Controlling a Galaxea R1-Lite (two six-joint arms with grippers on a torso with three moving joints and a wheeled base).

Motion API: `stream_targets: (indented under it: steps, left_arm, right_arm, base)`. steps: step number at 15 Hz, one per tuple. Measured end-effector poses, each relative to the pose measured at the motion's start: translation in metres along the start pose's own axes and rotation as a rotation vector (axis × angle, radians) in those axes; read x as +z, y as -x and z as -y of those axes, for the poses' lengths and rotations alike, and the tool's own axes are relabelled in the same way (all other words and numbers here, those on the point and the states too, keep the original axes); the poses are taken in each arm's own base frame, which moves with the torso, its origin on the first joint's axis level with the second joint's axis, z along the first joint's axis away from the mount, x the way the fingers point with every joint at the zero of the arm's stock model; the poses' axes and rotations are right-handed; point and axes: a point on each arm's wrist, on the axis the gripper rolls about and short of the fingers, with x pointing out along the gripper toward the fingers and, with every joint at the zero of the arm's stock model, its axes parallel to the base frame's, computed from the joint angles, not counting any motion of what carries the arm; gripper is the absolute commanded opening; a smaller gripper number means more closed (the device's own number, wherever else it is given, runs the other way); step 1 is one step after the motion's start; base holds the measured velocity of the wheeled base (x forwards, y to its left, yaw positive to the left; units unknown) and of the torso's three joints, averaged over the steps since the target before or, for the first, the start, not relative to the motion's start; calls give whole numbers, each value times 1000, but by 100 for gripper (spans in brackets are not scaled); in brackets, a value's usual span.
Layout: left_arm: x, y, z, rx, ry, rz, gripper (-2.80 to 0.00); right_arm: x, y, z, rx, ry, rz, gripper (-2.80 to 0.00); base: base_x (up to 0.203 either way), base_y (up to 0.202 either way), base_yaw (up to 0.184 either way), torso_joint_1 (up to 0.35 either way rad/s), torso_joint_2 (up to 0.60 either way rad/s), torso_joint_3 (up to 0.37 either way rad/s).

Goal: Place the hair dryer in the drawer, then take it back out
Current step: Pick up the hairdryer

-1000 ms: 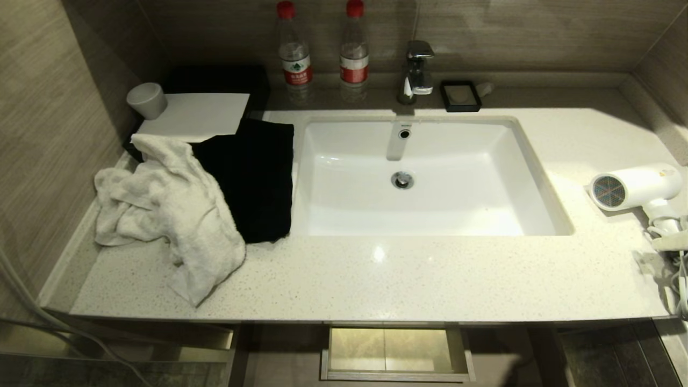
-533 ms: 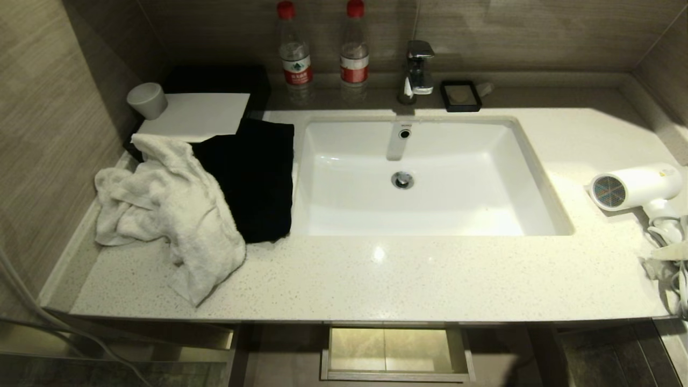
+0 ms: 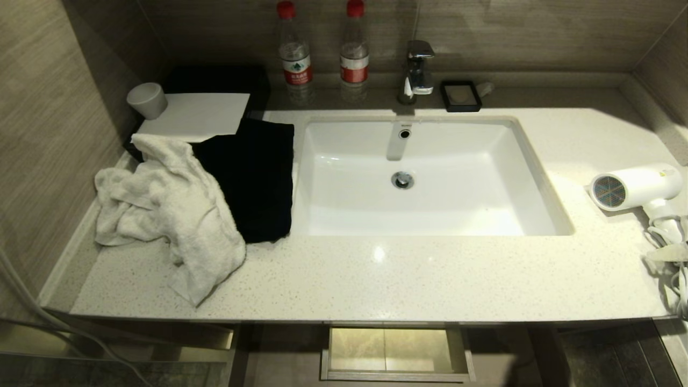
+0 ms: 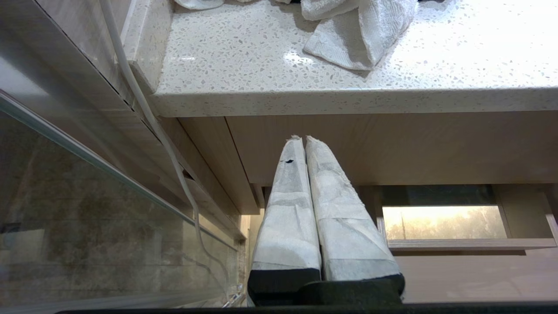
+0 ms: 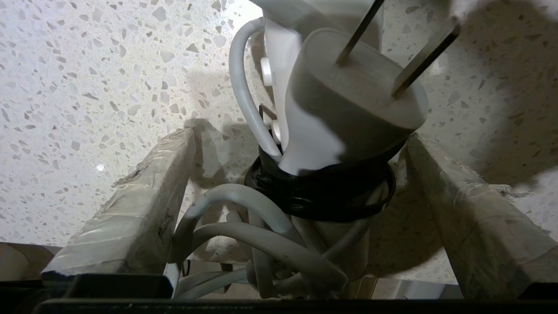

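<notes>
Speckled pale stone makes up the vanity top (image 3: 408, 279) of this tiled bathroom, with a white sink (image 3: 344, 183) sunk into its middle, and everything else can be placed from that basin. Well off to the sink's right, near the counter's end, the hair dryer (image 3: 637, 185) lies on its side with its grey grille turned toward the basin and its coiled cord (image 3: 669, 252) bunched in front of it toward the counter's edge. Below the sink, the drawer (image 3: 395, 352) already stands pulled out and looks bare inside. Compared with a second ago, the only change I can make out on the counter is in that cord bundle, which sits a little differently; the dryer's body has not budged. The right gripper (image 5: 301, 183) is the one at work: seen from its own wrist, its padded fingers (image 5: 130, 205) stand wide apart on either side of the banded cord and the plug (image 5: 348, 104), closed on nothing. To my eye it is lining up its first grasp, so the task has barely begun. The loose cord may snag or trail when the dryer is lifted. The left gripper (image 4: 305, 139) is parked under the counter's edge left of the sink, its taped fingers pressed together, empty.
</notes>
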Motion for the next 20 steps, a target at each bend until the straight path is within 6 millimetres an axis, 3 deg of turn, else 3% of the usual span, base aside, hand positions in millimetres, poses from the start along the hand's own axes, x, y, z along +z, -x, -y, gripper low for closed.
stream_targets:
  steps: [20]
  left_arm:
    - [0, 0, 0, 0, 1, 0, -280]
  right_arm:
    - [-1, 0, 0, -6, 58, -9, 0]
  base:
    - [0, 0, 0, 0, 0, 0]
